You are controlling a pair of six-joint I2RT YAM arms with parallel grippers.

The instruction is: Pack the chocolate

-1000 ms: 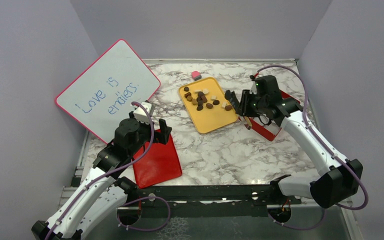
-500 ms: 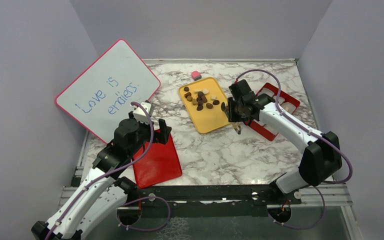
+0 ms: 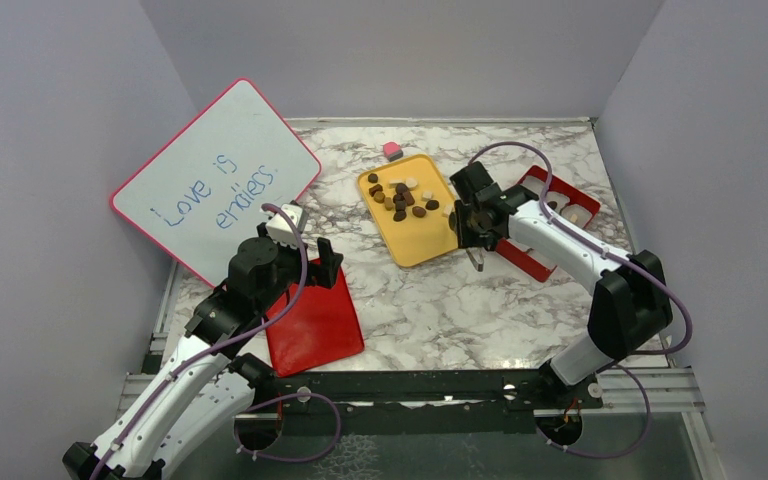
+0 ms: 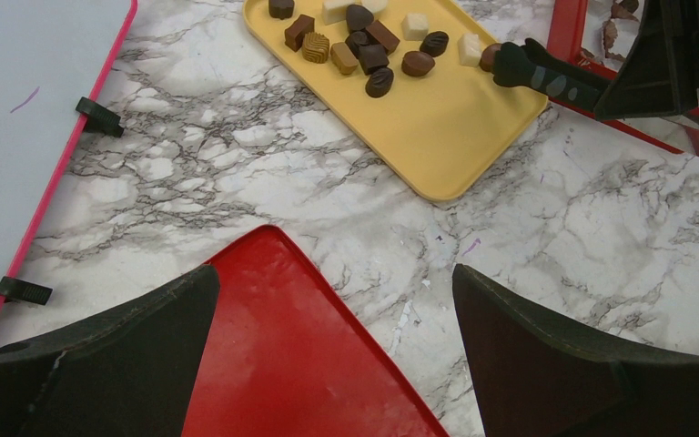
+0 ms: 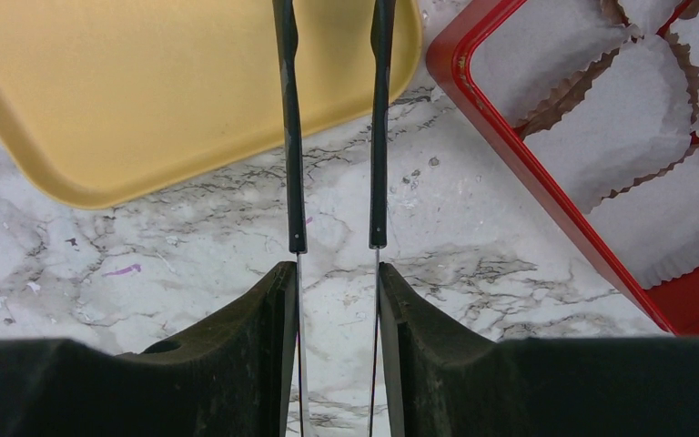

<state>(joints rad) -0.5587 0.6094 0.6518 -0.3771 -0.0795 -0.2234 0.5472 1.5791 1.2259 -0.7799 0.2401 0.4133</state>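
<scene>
On the yellow tray (image 3: 425,245), chocolate (image 3: 400,200) lies beyond the right jaws, clenched on tongs (image 5: 288,137); left jaws gape.

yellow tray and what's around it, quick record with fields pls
yellow tray: mid table, holds the chocolates, clustered at its far end
right gripper: shut on tongs, tips by a brown piece near the tray's right edge
left gripper: open, above the red lid
red box: right of the tray, visible paper cups look empty
pink cube: on the table behind the tray
</scene>
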